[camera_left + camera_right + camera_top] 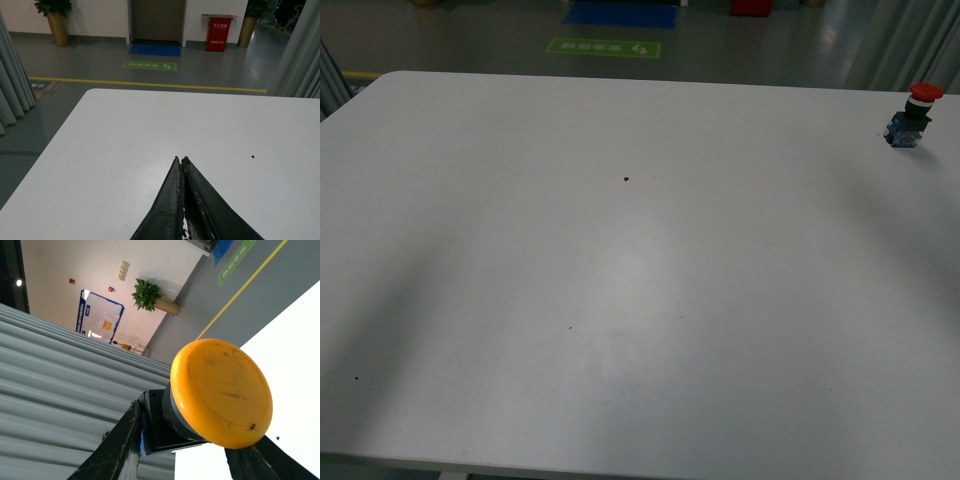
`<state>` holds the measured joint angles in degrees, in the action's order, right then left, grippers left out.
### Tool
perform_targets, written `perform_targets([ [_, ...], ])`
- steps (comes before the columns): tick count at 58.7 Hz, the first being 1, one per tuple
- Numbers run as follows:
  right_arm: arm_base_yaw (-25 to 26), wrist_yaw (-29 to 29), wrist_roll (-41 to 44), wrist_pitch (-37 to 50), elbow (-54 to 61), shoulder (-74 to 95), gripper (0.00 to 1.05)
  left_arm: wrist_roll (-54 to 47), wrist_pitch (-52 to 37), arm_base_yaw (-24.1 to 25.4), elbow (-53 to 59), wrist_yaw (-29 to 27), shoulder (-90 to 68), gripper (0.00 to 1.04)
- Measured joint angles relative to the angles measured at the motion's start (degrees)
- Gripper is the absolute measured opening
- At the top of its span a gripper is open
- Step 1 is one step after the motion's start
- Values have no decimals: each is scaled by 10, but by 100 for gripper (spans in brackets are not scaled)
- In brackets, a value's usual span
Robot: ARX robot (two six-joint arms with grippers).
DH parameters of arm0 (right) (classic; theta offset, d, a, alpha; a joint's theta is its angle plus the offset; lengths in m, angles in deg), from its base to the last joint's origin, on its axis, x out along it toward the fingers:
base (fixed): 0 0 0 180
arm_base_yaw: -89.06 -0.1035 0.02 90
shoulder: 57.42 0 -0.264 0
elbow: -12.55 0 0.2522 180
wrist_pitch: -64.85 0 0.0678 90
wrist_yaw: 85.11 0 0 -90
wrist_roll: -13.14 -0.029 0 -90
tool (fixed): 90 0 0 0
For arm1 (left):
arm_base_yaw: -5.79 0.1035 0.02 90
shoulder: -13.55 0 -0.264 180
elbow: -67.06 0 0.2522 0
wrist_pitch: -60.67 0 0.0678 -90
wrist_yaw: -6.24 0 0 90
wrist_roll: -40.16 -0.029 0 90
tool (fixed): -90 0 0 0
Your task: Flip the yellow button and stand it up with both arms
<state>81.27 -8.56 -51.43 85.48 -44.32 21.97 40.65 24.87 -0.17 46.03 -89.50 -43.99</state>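
The yellow button [220,390] fills the right wrist view, its round yellow-orange cap facing the camera with the black collar and blue-black block behind it. My right gripper [192,432] is shut on it, one finger [125,440] against the block and the other under the cap's edge, holding it in the air. My left gripper [180,160] is shut and empty, its tips together. Neither arm nor the yellow button shows in the front view.
A like switch with a red cap [912,115] stands at the far right of the table [620,300] in the front view. A small dark speck [625,180] lies near the table's middle back. Grey curtains [60,370] hang beside the table.
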Motion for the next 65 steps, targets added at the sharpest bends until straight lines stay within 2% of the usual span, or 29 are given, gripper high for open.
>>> perform_targets([
  [5,3,-2,3,1,6,0,39,0,21,9,17,9,38,4],
  [9,4,-2,8,1,10,-1,39,0,2,43,44,53,50,4],
  [14,5,0,12,1,14,-5,39,0,32,57,56,54,83,4],
  [36,1,7,17,2,23,-19,39,0,176,58,59,56,250,4],
  [65,0,9,26,5,29,-23,39,0,306,58,59,56,388,4],
])
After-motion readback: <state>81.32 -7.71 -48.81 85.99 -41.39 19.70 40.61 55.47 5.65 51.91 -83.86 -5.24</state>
